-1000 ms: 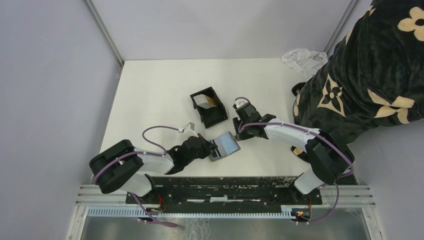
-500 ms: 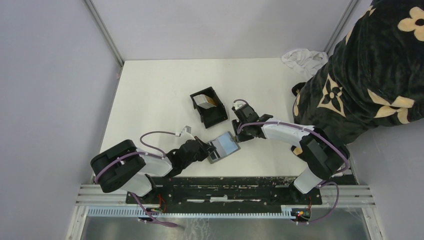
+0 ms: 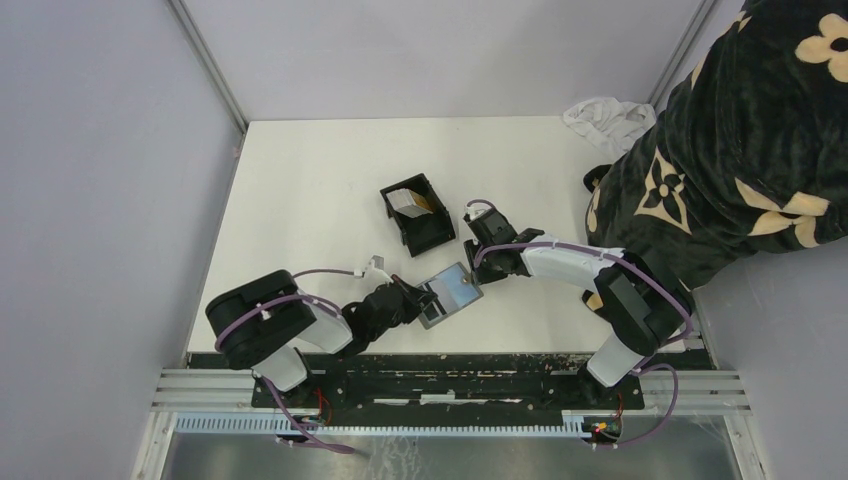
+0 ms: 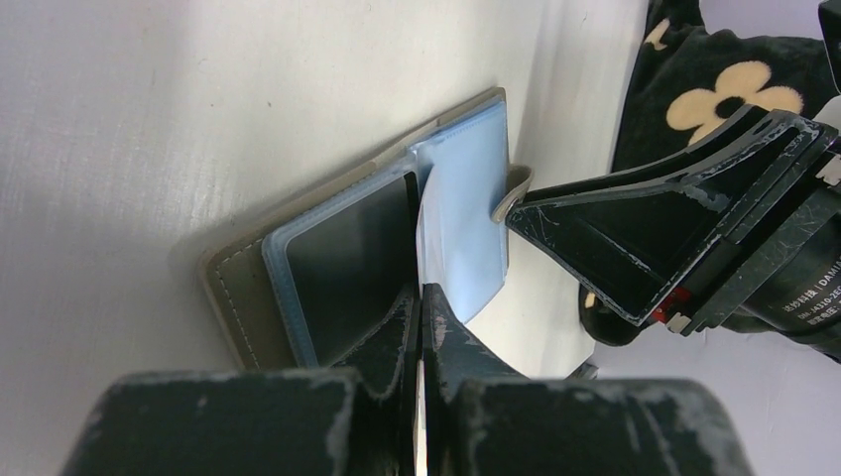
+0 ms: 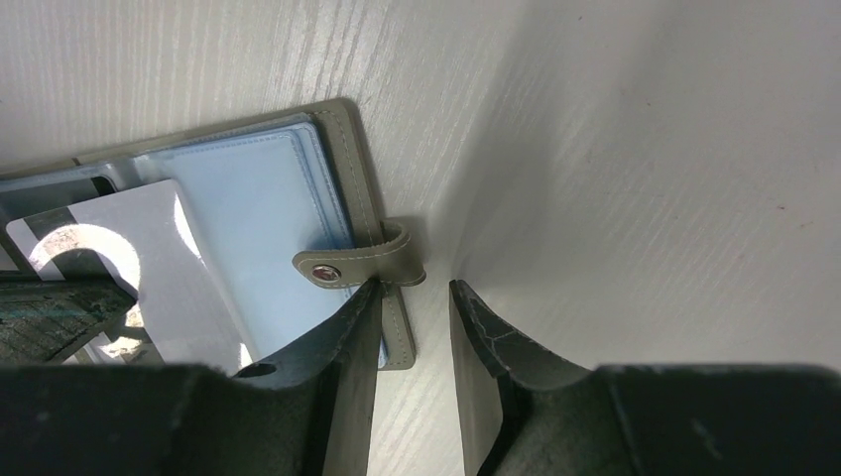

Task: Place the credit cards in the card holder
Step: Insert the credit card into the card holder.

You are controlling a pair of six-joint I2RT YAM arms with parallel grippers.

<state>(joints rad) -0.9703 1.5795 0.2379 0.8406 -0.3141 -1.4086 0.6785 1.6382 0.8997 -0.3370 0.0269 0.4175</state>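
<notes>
The black card holder [image 3: 418,214] stands open at mid-table with a whitish card [image 3: 404,200] and a tan-gold card [image 3: 429,204] upright inside it. In front of it lies an open olive wallet [image 3: 450,292] with blue plastic sleeves [image 4: 466,208]. My left gripper [image 3: 424,300] is shut on the edge of a thin white card [image 5: 164,273] that sticks out of a sleeve; the card shows edge-on between the fingers [image 4: 420,297]. My right gripper [image 3: 478,268] is slightly open at the wallet's right edge, one finger [image 5: 342,327] against the snap strap [image 5: 357,264], with bare table between the jaws.
A person in a black robe with tan flowers [image 3: 740,130] stands at the table's right edge. A crumpled white cloth [image 3: 605,118] lies at the far right corner. A small grey plug on my left arm's cable shows left of the wallet.
My left arm's elbow and shoulder have swung right while its gripper stayed on the card at the wallet. My right gripper has shifted slightly left against the wallet's edge.
</notes>
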